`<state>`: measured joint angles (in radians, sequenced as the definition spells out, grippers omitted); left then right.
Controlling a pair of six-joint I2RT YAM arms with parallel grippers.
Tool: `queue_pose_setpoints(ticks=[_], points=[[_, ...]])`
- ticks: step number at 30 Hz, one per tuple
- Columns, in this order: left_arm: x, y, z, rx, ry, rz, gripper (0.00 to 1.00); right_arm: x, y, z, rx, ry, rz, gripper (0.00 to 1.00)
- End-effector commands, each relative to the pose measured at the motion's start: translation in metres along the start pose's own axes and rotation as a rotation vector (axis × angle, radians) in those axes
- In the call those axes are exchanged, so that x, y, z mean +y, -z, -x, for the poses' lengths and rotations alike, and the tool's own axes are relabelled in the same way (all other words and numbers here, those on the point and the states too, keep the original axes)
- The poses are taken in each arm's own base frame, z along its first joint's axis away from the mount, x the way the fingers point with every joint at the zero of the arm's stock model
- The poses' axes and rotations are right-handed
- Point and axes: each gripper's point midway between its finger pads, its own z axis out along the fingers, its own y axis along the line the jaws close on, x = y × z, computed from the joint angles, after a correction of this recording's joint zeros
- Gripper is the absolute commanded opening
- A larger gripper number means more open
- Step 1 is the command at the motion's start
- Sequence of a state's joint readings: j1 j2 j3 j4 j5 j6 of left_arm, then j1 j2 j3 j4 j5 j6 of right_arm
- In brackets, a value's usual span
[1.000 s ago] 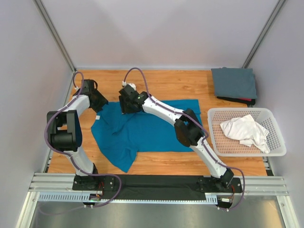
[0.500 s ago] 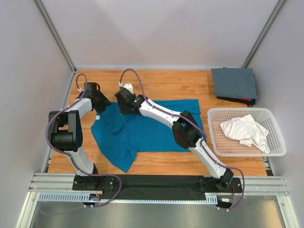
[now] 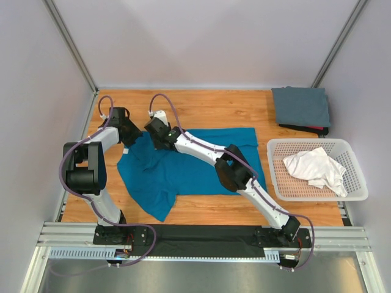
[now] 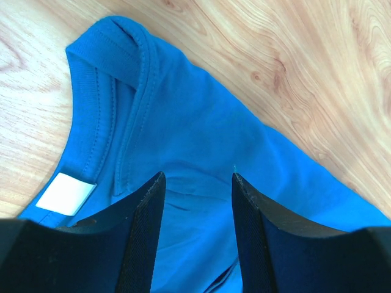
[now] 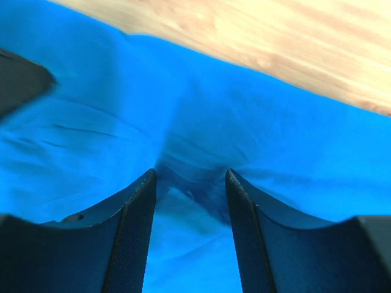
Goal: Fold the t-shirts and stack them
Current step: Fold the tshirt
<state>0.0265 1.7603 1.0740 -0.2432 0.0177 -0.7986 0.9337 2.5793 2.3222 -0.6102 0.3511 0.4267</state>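
Right arm (image 3: 201, 148) moved left, teal t-shirt (image 3: 183, 177) crosswise, collar left

Left pincer (image 4: 198, 177), right pincer (image 5: 190, 174) side by side, near each other, both down on far-left part of spread t-shirt (image 3: 183, 174). Shirt lies on table (image 3: 214, 104); collar just ahead of left pincer. Most of shirt right of and nearer than pincers. Basket (image 3: 317, 196) well right of right pincer, crumpled t-shirt (image 3: 314, 166) inside. Folded t-shirt (image 3: 300, 107) behind basket.
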Motion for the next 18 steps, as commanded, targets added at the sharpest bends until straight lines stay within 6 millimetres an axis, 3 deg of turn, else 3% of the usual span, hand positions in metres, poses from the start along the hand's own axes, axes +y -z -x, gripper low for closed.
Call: queue_pose_setpoints(ticks=[1,8,13,18], points=[[-0.003,0.004,0.005,-0.024,0.001,-0.005,0.55,-0.006,0.002,0.001,-0.049,0.126,-0.108,0.5],[0.009,-0.001,0.001,-0.019,0.012,0.062,0.54,-0.014,0.021,0.001,-0.05,0.149,-0.132,0.32],[0.017,-0.005,-0.001,-0.019,0.011,0.134,0.54,-0.017,0.037,0.009,-0.057,0.139,-0.127,0.31],[0.024,-0.009,-0.006,-0.012,0.023,0.163,0.54,-0.023,0.045,-0.002,-0.014,0.133,-0.143,0.32]])
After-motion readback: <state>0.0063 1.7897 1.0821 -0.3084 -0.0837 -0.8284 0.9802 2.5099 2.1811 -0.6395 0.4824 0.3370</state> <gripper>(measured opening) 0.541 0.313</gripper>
